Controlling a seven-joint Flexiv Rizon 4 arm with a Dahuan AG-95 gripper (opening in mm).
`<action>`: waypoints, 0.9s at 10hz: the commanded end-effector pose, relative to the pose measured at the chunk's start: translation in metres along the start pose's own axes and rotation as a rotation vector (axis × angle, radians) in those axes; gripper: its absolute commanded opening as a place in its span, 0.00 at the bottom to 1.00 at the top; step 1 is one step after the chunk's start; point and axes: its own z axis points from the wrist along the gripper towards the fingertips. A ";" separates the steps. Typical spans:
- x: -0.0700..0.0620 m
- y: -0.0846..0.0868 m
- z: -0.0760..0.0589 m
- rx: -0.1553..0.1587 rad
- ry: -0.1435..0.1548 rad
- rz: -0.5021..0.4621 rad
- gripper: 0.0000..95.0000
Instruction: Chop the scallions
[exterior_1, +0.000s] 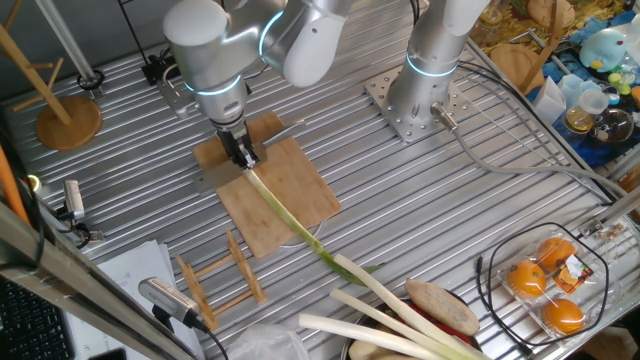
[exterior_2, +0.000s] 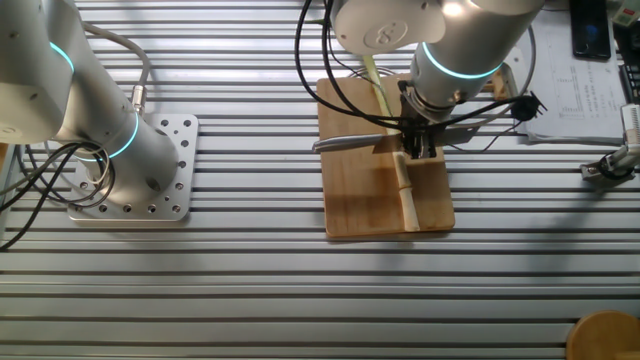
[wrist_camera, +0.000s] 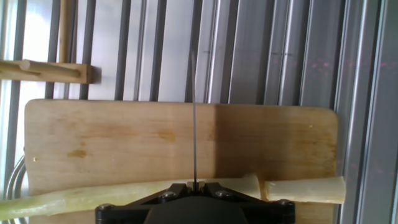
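The scallion lies lengthwise across the wooden cutting board, its pale root end by the pincer and its green tip trailing off onto the ribbed surface. The pincer is clenched on a knife, blade edge-on across the stalk; a cut white piece lies just beside.

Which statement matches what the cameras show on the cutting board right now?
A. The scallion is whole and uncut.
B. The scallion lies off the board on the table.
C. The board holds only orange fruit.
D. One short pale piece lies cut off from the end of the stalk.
D: in the hand view a short pale piece lies apart from the scallion stalk on the cutting board, with a gap between them beside the knife blade.
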 end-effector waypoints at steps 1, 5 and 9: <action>0.001 0.000 0.000 -0.003 0.000 0.000 0.00; 0.001 0.003 -0.001 -0.024 -0.001 0.008 0.00; -0.001 0.006 0.001 -0.020 0.001 0.012 0.00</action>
